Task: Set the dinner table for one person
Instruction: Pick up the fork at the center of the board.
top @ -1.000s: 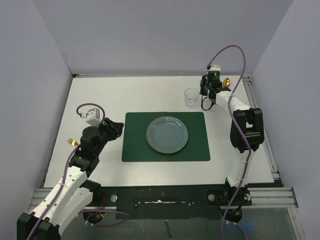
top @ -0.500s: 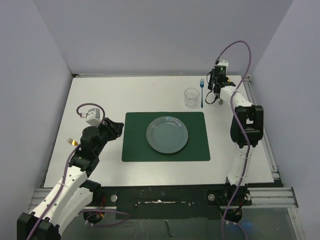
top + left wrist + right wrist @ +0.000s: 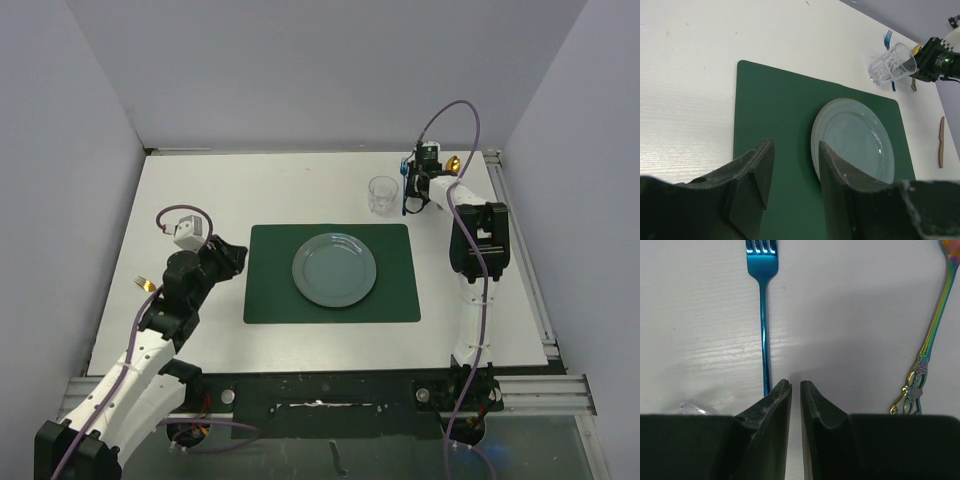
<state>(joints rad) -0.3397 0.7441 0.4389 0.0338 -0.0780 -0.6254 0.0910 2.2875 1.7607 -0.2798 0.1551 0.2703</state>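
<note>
White matte dinner table (image 3: 230,190), big flat rect top, lies level

Nothing readable from where I stand: no word, label, brand or number shows on the dinner table (image 3: 200,200), the green placemat (image 3: 270,275), the plate (image 3: 334,269), the glass (image 3: 382,193) or the blue fork (image 3: 762,315) at the far right, in any view
</note>
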